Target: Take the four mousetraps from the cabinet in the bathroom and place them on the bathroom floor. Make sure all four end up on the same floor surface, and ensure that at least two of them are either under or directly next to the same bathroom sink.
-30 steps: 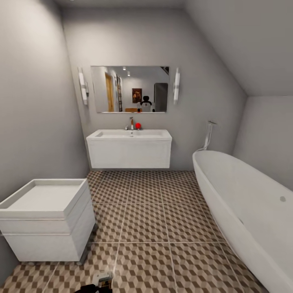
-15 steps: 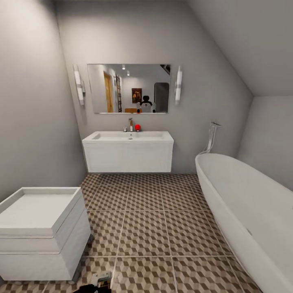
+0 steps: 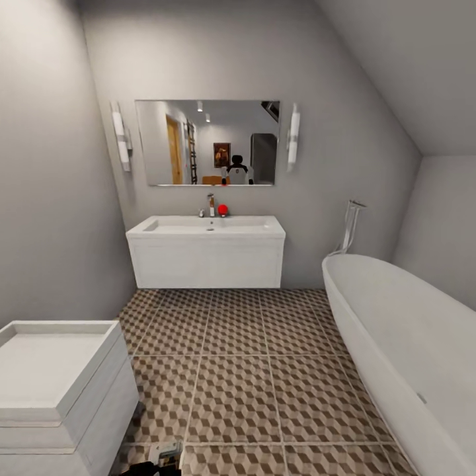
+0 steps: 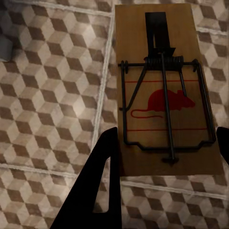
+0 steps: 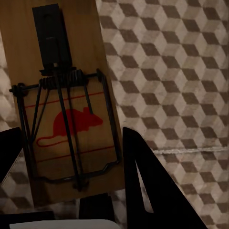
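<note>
In the left wrist view a brown wooden mousetrap (image 4: 164, 90) with a dark wire spring and a red mouse print lies between the dark fingers (image 4: 102, 181) of my left gripper (image 4: 164, 157), which is shut on it above the bathroom floor (image 4: 52, 95). My right gripper (image 5: 71, 164) is shut on a second mousetrap (image 5: 62, 105), its fingers (image 5: 145, 186) on either side of the plate. Straight ahead in the head view the bathroom sink (image 3: 206, 227) sits on its white vanity against the far wall. The cabinet is in view.
A white bathtub (image 3: 403, 344) runs along the right side. A small white drawer unit (image 3: 56, 390) stands at the near left. Cube-patterned floor tiles (image 3: 238, 357) stretch from here to the vanity. A mirror (image 3: 207, 142) hangs above the sink under a sloped ceiling.
The whole head view has shifted: the sink and vanity look nearer and larger, and the white drawer unit has slid toward the lower left corner. Both traps stay held.
</note>
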{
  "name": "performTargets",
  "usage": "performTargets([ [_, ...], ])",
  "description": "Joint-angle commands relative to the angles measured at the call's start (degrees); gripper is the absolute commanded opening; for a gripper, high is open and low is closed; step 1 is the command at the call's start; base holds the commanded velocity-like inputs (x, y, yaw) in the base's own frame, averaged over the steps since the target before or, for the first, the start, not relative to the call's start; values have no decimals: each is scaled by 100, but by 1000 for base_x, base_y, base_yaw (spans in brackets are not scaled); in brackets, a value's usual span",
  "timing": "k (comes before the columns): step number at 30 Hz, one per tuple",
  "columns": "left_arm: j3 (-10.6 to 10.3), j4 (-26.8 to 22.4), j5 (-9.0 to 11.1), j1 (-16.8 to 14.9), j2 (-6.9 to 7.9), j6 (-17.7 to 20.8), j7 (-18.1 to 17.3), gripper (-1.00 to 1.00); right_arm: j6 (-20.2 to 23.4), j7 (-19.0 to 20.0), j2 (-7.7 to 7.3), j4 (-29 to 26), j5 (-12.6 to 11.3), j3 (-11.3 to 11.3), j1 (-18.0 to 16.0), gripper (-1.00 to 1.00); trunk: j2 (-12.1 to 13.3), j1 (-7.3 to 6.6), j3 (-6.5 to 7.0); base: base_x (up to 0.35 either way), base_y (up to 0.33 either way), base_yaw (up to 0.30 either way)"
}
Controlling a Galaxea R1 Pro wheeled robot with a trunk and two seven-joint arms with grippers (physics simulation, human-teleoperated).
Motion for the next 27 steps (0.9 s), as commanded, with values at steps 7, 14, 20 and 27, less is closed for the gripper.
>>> performTargets([
  [7, 0, -2, 42, -4, -2, 19, 27, -100, 11, -2, 0, 4, -60, 49, -5, -100, -3, 3, -6, 323, 0, 0],
  [14, 0, -2, 42, -2, -2, 19, 28, -100, 11, 27, 0, 4, -59, 49, -5, -100, -3, 3, -6, 323, 0, 0],
  [20, 0, -2, 43, -4, -2, 19, 26, -100, 11, 32, 0, 4, -59, 49, -5, -100, -3, 3, -6, 323, 0, 0],
  [27, 0, -2, 45, -4, -2, 19, 28, -100, 11, 15, 0, 4, -59, 49, -5, -100, -3, 3, -6, 323, 0, 0],
])
